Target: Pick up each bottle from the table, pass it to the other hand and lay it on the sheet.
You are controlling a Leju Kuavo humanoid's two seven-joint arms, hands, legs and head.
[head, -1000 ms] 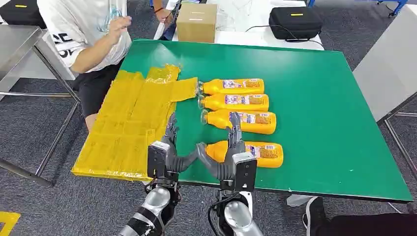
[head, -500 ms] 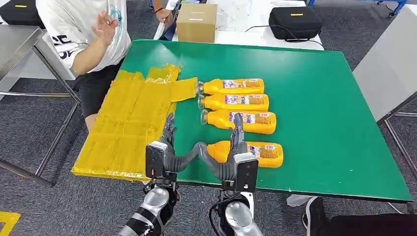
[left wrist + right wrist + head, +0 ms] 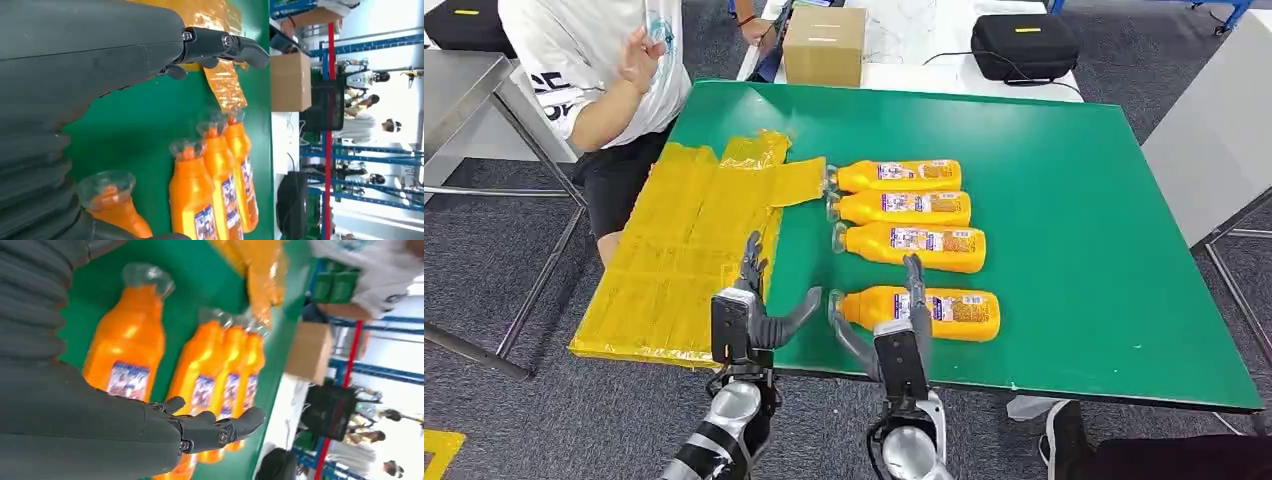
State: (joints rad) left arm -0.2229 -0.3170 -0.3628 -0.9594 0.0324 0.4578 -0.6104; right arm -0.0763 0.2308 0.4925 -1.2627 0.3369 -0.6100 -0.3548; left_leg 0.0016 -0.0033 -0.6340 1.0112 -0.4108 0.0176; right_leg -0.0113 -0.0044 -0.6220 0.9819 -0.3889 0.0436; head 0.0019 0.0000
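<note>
- Sitting at the far left of the head view, a person in a white printed T-shirt (image 3: 594, 60) is raising one hand beside the green worktop (image 3: 1064, 240).
- Draping over the worktop's left edge, the crinkled yellow plastic sheet (image 3: 684, 250) is lying flat with no bottle on it, so by my reading the task is at its first pick.
- Hovering at the sheet's near corner, the left hand (image 3: 754, 310) is released, fingers spread and holding nothing; the left wrist view is showing its dark fingers (image 3: 225, 45) stretched out above the sheet's edge.
- Reaching toward the nearest orange plastic juice bottle with a clear cap and printed label (image 3: 919, 312), the right hand (image 3: 894, 335) is also released, its thumb just beside the cap and one finger lying over the body; whether it is touching the bottle I cannot tell.
- Closing the right hand around that bottle is what the next move is calling for, then lifting it and passing it across to the waiting left hand.
- Lying side by side farther back, three more matching orange bottles (image 3: 904, 207) are pointing their caps toward the sheet.
- Standing beyond the worktop on a white table are a brown cardboard box (image 3: 824, 45) and a black zipped case (image 3: 1024, 45); grey carpet is covering the floor.
</note>
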